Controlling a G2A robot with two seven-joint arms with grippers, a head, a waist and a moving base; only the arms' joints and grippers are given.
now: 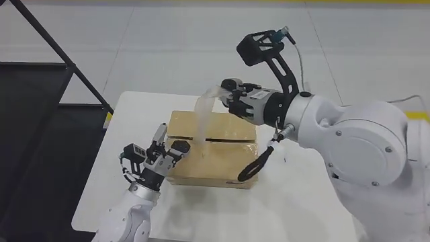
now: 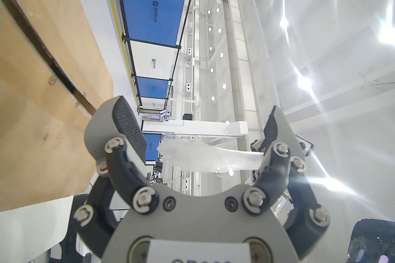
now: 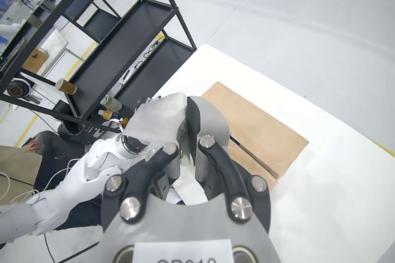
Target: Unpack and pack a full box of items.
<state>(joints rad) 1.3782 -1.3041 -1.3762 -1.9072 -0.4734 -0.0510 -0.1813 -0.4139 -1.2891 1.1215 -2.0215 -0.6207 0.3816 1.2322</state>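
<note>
The cardboard box [image 1: 228, 165] sits on the white table [image 1: 201, 208] with its top flaps closed and a dark seam gap visible between them. The right gripper [image 1: 230, 94] is above the far edge of the box, its fingers closed on the upper end of a translucent strip [image 1: 203, 117], apparently sealing tape. The strip hangs from the grip with its lower end free in the air above the box. The left gripper [image 1: 169, 146] is at the box end on its own side, fingers spread wide and holding nothing; contact with the box wall cannot be confirmed. Hazards:

- If the lower end of the strip catches on the box, a further pull may lift or drag the box, because nothing clamps it.
- The strip may tear and leave a remnant across the seam.
- The strip may slip from the pads, since it is held only at one end.
- Slack tape may fold back and stick to the flaps or to the gripper.
</note>
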